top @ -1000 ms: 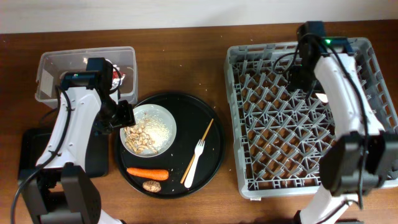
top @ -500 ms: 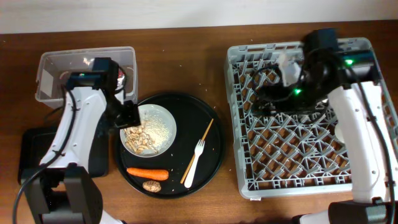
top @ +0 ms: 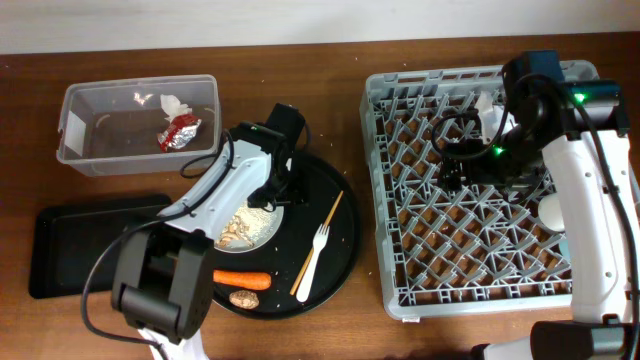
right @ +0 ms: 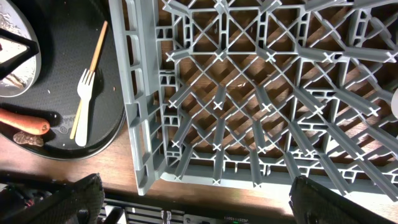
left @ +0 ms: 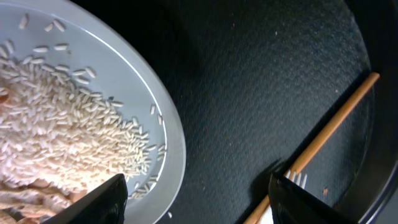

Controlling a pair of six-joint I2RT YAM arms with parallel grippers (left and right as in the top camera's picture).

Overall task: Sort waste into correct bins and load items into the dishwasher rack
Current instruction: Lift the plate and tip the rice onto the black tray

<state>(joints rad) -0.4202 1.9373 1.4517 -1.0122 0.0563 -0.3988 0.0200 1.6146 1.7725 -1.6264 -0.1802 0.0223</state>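
- The left gripper [left: 199, 202] is seen wide open and empty, over the right rim of the white dish [left: 93, 112], centre-left in the overhead frame.
- The right gripper [right: 199, 208] is spread wide and empty above the grey rack [top: 372, 200], on the right.
- The white fork [top: 314, 258] and the carrot [top: 240, 279] are found on the round black tray [top: 345, 240].

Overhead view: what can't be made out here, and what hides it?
Plate: left arm covers its upper left part overhead; left wrist view cuts it off at the frame edge.
Left gripper: hidden overhead under its own wrist.
White object in the rack: mostly behind the right arm overhead; kind unclear.
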